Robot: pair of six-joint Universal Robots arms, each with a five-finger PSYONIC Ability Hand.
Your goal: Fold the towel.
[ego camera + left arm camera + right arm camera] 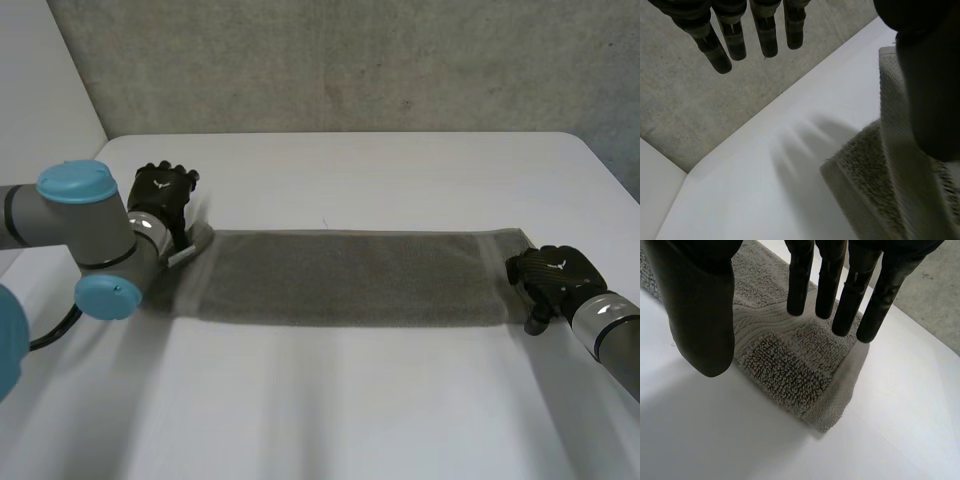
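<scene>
Between left robot hand [160,195] and right robot hand [552,275], long grey towel [350,278]

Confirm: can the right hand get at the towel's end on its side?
Probably yes. The right hand is right at that end of the towel; its wrist view shows straight fingers over it and bare table around, nothing in the way.

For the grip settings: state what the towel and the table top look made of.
Towel looks like grey terry cloth, matte: looped pile, flat woven band at the end. Table: smooth white top, soft sheen; laminate or painted board, cannot tell which.
</scene>
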